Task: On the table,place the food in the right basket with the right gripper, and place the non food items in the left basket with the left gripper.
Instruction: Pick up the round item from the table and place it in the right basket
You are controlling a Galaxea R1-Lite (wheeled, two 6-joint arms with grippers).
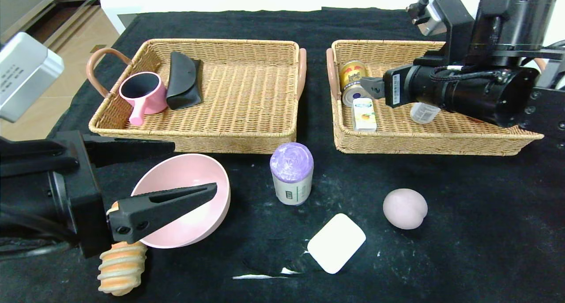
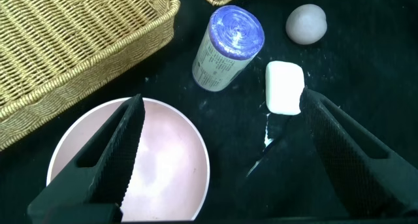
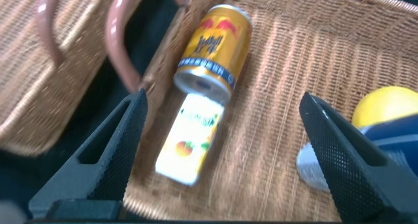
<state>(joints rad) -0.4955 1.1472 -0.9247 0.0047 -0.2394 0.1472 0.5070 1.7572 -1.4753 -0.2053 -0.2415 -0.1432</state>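
Wicker baskets sit side by side at twelve o'clock on the black table (image 1: 441, 259): the left basket (image 1: 247, 135) holds a pink handled cup (image 1: 143, 93) and a black soft case (image 1: 182, 80), the right basket (image 1: 423, 139) a gold can (image 1: 351, 75) and a small white carton (image 1: 364, 114). Left gripper (image 1: 190, 170), jaws spread wide and holding nothing, hovers over the pink round bowl (image 1: 194, 225) at eight o'clock, beside an orange ridged pastry (image 1: 120, 267). Right gripper (image 3: 222, 152), jaws likewise released, hangs over the right basket, while a purple-topped cylindrical container (image 1: 291, 175), white rounded-square soap bar (image 1: 336, 242) and pinkish peach (image 1: 404, 208) lie around six o'clock.
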